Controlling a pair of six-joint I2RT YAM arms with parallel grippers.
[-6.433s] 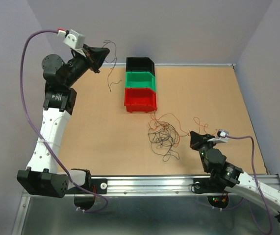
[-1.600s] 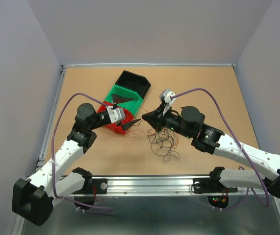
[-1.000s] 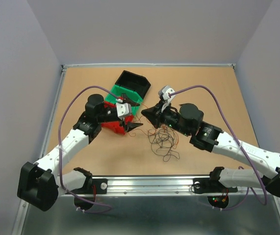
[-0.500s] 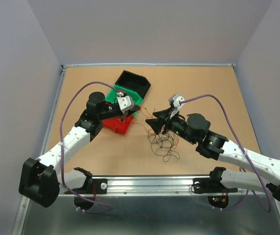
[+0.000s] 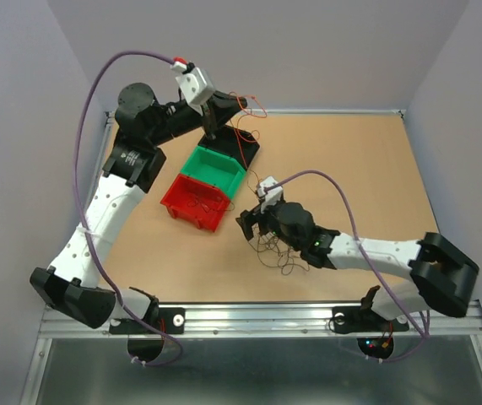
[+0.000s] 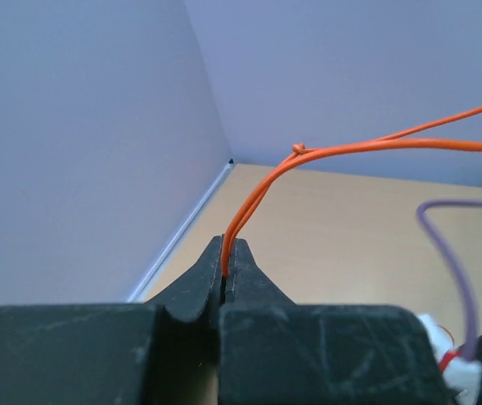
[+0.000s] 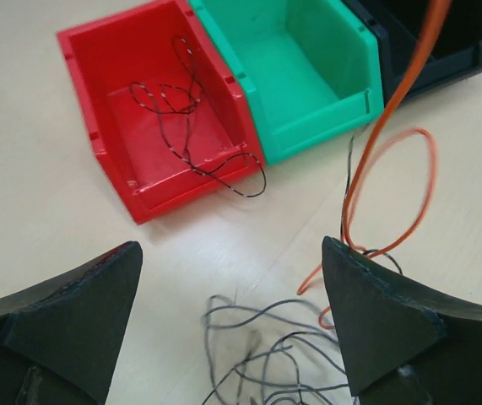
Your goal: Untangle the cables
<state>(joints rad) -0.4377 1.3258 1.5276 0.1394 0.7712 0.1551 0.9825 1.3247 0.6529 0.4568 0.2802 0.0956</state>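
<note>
The cables (image 5: 284, 246) lie as a loose tangle of thin dark and red wires on the table, right of the bins. My left gripper (image 5: 211, 126) is raised high at the back and is shut on a doubled orange-red wire (image 6: 325, 152), pinched at the fingertips of this gripper (image 6: 225, 263). That wire (image 7: 392, 110) hangs down to the tangle (image 7: 291, 359). My right gripper (image 5: 253, 226) sits low at the tangle's left edge. Here the right gripper (image 7: 232, 325) is open, its fingers on either side of dark wires with nothing gripped.
A red bin (image 5: 194, 202), green bin (image 5: 215, 169) and black bin (image 5: 249, 150) stand in a slanted row. The red bin (image 7: 89, 110) holds a thin dark wire (image 7: 181, 93). The green bin (image 7: 300, 67) and black bin (image 7: 460, 51) lie behind the hanging wire.
My left gripper shut on the orange-red wire beside the red bin and rose up and back with it. My right gripper opened and dropped low over the tangle.
</note>
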